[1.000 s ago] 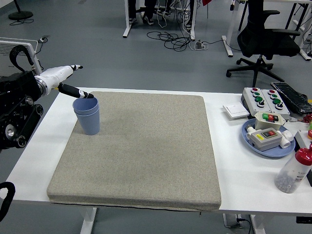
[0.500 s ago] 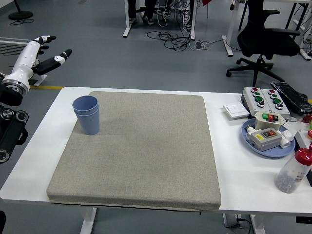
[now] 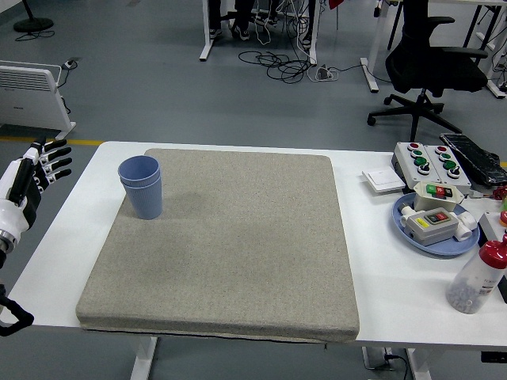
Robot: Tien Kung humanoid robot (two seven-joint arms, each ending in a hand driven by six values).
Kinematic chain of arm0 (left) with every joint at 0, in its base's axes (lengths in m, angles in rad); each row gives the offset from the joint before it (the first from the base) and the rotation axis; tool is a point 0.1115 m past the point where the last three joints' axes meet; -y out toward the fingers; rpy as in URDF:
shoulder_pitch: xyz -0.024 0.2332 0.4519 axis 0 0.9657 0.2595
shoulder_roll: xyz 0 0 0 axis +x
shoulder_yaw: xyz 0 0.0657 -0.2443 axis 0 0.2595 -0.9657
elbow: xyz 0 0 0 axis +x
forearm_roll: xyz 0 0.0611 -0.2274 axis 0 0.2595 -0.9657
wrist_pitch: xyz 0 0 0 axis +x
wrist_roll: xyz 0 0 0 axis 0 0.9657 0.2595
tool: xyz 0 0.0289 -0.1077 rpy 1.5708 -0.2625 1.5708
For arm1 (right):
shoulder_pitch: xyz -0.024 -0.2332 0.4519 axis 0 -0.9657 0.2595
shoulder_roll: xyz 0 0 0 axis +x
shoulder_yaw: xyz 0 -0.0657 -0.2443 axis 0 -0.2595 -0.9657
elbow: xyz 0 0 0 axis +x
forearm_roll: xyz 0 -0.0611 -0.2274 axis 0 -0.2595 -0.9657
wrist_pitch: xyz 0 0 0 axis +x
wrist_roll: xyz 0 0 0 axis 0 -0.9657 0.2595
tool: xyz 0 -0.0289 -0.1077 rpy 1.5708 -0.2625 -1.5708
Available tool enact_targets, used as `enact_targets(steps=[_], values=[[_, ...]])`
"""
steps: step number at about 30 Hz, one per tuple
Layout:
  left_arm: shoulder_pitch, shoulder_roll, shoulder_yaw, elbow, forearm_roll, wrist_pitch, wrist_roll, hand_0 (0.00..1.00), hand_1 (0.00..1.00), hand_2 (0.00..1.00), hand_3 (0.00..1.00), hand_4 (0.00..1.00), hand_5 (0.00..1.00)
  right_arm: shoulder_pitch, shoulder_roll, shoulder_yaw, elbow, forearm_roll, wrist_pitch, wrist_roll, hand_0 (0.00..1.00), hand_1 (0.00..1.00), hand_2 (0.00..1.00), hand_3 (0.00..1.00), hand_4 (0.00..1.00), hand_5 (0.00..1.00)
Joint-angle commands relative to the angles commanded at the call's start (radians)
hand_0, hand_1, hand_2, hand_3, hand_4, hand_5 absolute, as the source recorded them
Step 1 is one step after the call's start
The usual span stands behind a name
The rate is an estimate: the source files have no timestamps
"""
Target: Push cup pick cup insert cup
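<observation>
Robot's left hand hangs at the frame's left edge, just off the white table, its white-and-black fingers spread apart and gripping nothing. Fingertips point toward the table's left side, w/ a strip of bare tabletop between them and the grey mat.

To the right of the fingers and about level w/ them, two blue cups stand nested, one inside the other, upright on the mat's far-left corner. Cups are clear of the hand, not touching it; open mouth faces up. The inner cup's rim sits a little above the outer cup's rim.

Right hand is out of view.

Far across the table from the fingers, on the right side: a blue plate carrying a yellow-and-grey switch box, a white button box w/ red and green buttons beyond it, a small white pad beside that, and a clear bottle w/ red cap at the near-right edge. A black keyboard lies at the far-right corner.

Behind the table: grey floor, a black office chair, loose cables, and a white radiator panel beyond the fingers at upper left.
</observation>
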Motion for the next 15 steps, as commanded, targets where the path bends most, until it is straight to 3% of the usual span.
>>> enact_targets(steps=[4,8,15], values=[[0.055,-0.068,-0.033,-0.027,-0.074,0.008,-0.054,0.879,0.914,0.954,0.85,0.614,0.998,0.004,0.0,0.006,0.0,-0.008,0.001,0.001,0.723,0.659,0.659,0.581,0.091,0.542],[0.089,-0.11,-0.036,-0.053,-0.077,-0.012,-0.041,0.879,0.914,0.954,0.85,0.614,0.998,0.008,0.0,0.009,0.0,-0.015,0.001,0.0,0.723,0.659,0.659,0.581,0.091,0.542],[0.127,-0.125,0.005,-0.077,-0.097,-0.024,-0.034,0.902,0.935,0.972,0.902,0.614,0.998,0.014,-0.002,0.007,0.0,-0.013,0.002,0.002,0.723,0.659,0.659,0.581,0.091,0.54]])
